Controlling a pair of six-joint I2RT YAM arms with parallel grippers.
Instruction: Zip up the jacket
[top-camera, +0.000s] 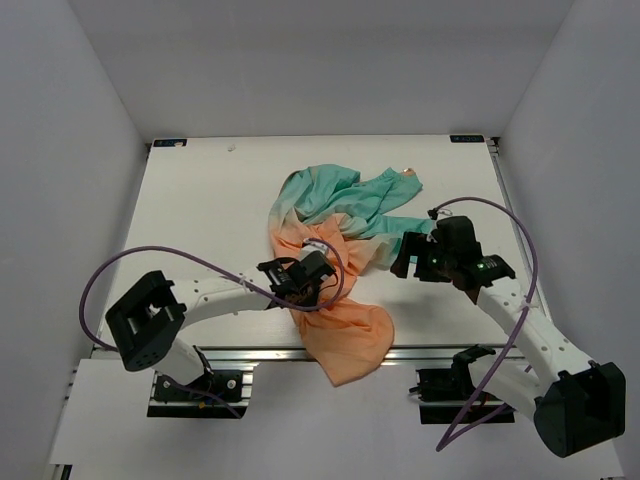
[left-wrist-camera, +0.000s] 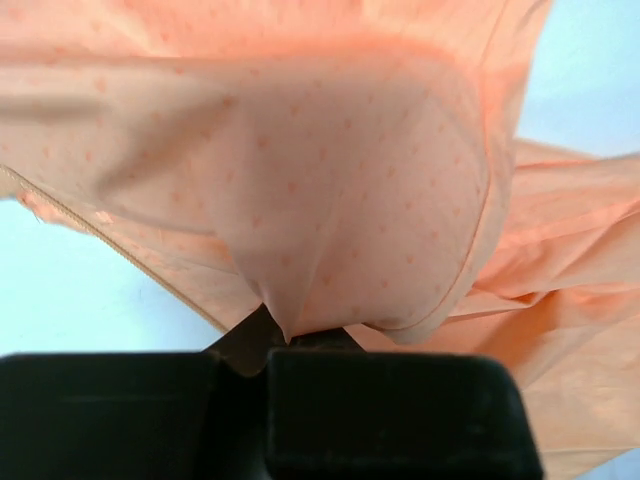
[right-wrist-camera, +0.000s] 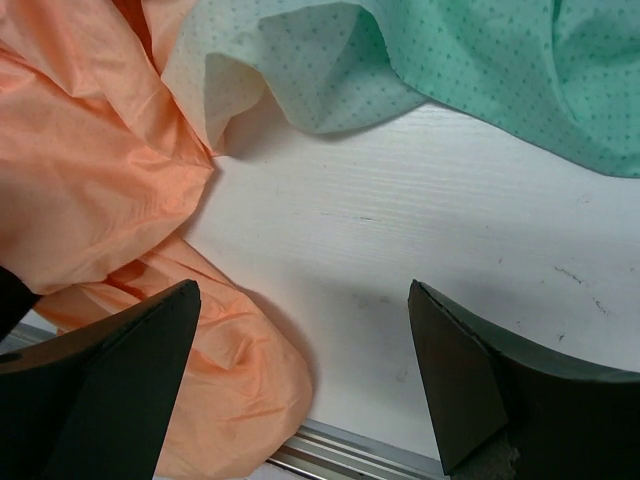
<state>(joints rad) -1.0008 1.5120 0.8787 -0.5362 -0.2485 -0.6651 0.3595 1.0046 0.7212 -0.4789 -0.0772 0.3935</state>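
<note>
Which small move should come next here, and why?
Probably the right gripper should move toward the jacket and close on a fold. It hangs open over bare table, while the left gripper pinches peach fabric and the jacket lies bunched.

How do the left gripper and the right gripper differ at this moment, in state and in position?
The left gripper is shut and pinches a fold of peach fabric of the jacket; the right gripper is open and holds nothing. The left gripper sits at the orange part of the jacket; the right gripper is over bare table, beside the jacket's edge. Both have black fingers and are close to the jacket.
</note>
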